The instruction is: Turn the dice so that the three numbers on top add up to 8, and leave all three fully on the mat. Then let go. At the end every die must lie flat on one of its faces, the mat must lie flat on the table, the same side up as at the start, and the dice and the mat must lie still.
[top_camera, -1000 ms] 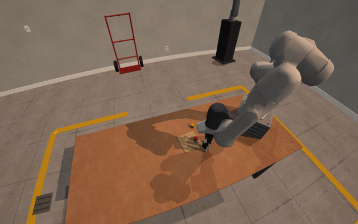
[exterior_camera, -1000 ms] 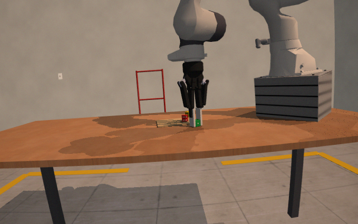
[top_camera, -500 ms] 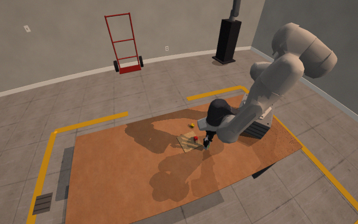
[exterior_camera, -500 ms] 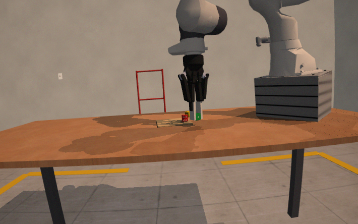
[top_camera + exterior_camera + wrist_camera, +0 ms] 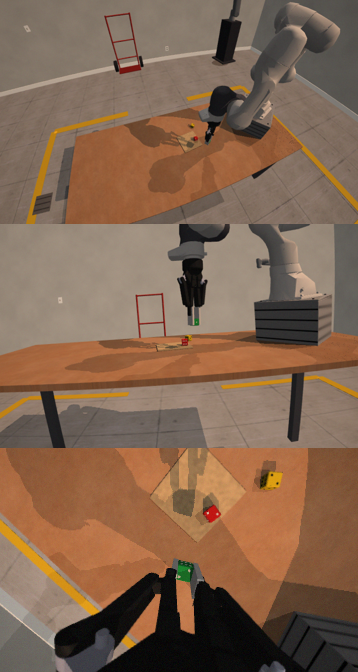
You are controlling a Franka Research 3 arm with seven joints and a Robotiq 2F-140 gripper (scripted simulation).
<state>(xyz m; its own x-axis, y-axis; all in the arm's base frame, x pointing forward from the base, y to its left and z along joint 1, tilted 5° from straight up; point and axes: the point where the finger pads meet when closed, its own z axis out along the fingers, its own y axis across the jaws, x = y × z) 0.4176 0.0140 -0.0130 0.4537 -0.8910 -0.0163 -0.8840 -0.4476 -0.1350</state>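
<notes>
Green die pinched above the desk

The green die (image 5: 196, 322) (image 5: 184, 571) sits between the fingertips of the end effector (image 5: 208, 142) (image 5: 194, 322) (image 5: 184, 568), raised over the desk (image 5: 118, 169) (image 5: 105, 372) (image 5: 250, 613). The red die (image 5: 195, 138) (image 5: 184, 342) (image 5: 212, 513) rests on the mat (image 5: 186, 148) (image 5: 165, 348) (image 5: 167, 498), the yellow (image 5: 192, 125) (image 5: 188, 338) (image 5: 272, 480) beside it; its top seems a two.

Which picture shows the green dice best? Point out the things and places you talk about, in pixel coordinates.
The wrist view: the green die (image 5: 196, 322) (image 5: 184, 572) looks biggest there, with dots on two sides, between the fingers. The exterior view shows one green side with a single dot. The top view shows just a green sliver.
</notes>
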